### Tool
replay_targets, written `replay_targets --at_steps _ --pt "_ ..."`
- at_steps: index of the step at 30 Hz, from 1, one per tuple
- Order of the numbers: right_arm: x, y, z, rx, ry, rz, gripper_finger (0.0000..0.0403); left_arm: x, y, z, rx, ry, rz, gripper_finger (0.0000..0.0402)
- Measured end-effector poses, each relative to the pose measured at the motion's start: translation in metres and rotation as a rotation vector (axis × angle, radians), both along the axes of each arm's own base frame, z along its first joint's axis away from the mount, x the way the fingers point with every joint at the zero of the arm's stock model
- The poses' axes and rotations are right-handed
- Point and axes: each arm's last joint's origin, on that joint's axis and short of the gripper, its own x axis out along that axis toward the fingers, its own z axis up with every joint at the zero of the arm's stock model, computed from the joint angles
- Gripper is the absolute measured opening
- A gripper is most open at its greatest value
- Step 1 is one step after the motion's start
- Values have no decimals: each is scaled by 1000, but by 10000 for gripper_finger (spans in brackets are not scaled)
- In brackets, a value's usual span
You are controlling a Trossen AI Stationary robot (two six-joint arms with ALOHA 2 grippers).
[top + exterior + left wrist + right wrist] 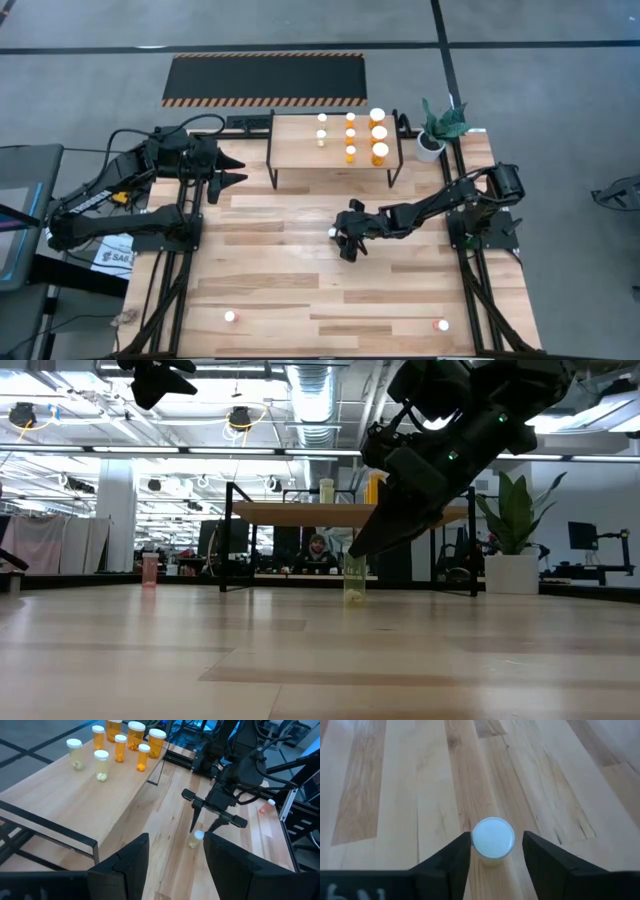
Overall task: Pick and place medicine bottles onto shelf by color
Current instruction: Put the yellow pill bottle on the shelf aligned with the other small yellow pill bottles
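Observation:
A pale yellow-green bottle with a white cap stands upright on the plank table, near its middle. My right gripper is open and slants down just above it; in the right wrist view the fingers stand on either side of the cap without touching. The light-wood shelf at the far edge carries two pale yellow-green bottles and several orange ones. My left gripper is open and empty, raised at the shelf's left end.
Two red-pink bottles stand near the table's near edge. A white pot with a green plant stands to the right of the shelf. A black mat with striped edges lies on the floor beyond the table.

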Motion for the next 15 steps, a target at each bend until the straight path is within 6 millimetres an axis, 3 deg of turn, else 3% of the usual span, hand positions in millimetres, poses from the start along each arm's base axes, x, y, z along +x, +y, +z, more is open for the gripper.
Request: replay_targets --at_steps 15 --pt "1 0 7 6 -46 1 141 0 0 0 0 0 0 176"
